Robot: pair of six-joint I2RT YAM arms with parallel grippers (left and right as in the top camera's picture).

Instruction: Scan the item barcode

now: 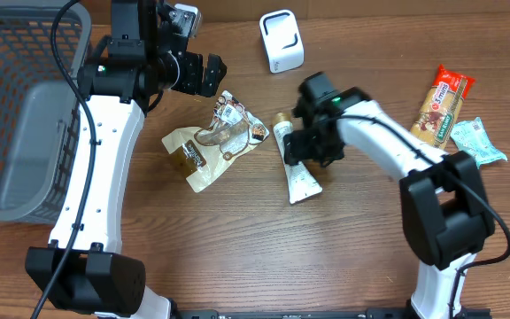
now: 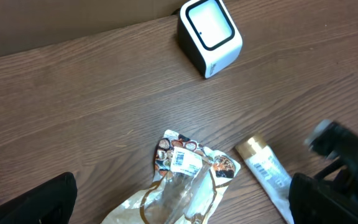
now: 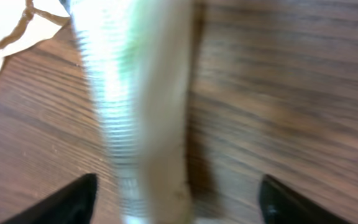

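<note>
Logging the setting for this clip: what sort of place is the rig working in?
Probably a mock checkout station on a wooden table: a white barcode scanner, a grey shopping basket at the edge, and packaged goods such as a snack bar and a tube.

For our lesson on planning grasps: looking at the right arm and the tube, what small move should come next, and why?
Probably lower the right gripper a little and close on the tube. Its jaws stand open on either side of the tube, which lies flat on the table, away from the scanner.
</note>
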